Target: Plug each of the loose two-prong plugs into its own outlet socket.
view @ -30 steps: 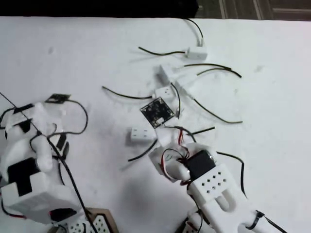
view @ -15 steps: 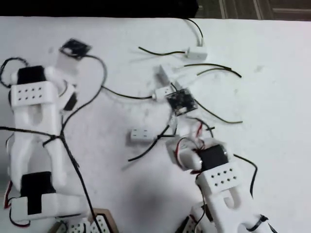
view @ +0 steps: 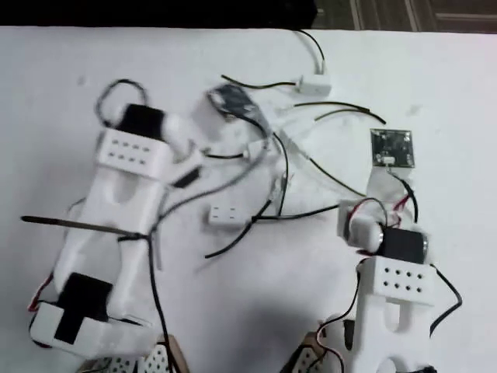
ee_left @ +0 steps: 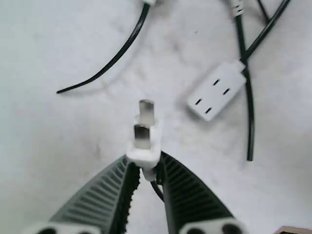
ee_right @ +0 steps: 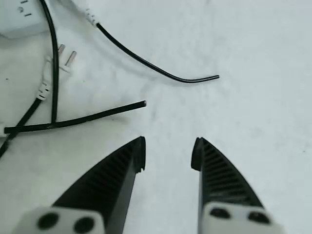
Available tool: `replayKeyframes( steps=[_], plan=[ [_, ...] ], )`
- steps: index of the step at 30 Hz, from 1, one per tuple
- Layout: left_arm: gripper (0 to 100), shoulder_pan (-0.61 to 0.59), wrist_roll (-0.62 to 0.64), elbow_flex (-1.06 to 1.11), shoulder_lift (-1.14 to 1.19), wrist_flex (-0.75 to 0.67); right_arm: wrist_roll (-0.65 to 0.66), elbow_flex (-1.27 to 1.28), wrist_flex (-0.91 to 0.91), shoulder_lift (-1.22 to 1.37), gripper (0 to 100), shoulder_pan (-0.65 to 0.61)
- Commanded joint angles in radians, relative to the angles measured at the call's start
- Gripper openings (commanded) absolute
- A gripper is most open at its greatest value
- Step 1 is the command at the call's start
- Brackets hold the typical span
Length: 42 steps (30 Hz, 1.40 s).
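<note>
Your left gripper (ee_left: pixel 145 165) has its fingers clamped on a white two-prong plug (ee_left: pixel 144 141), prongs pointing away, near a white rectangular outlet block (ee_left: pixel 216 90). On your right gripper (ee_right: pixel 168 152) the fingers stand apart over the white surface (ee_right: pixel 263 73).

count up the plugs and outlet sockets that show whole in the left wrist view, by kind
two-prong plug: 1
outlet socket: 1
total: 2

Prob. robotics lab bench, white table (view: pixel 435 70), 3D-printed arms (view: pixel 124 194), cut wires (ee_left: pixel 249 122)
</note>
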Motion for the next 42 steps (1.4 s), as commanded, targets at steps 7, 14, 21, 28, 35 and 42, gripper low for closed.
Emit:
replayKeyframes(
  steps=[7,14,21,28,35,42],
  plan=[
    [27,0.291,0.336,-0.015,-0.054,0.009,0.055,-0.044,-0.045,-0.019,16.2,0.156],
    [34,0.285,0.373,-0.043,-0.082,0.087,0.057,-0.044,-0.062,-0.019,16.2,0.193],
    [24,0.059,0.373,-0.029,-0.274,0.137,0.334,-0.086,-0.054,-0.019,15.9,0.137],
    [21,-0.249,0.373,0.313,-0.487,0.0,0.76,-0.087,-0.054,-0.007,15.9,-0.127],
    [21,-0.415,0.373,0.735,-0.687,-0.222,0.891,-0.097,-0.039,0.039,16.2,-0.367],
    [21,-0.504,0.354,1.033,-0.86,-0.399,0.896,-0.341,0.088,0.352,17.0,-0.467]
  ],
)
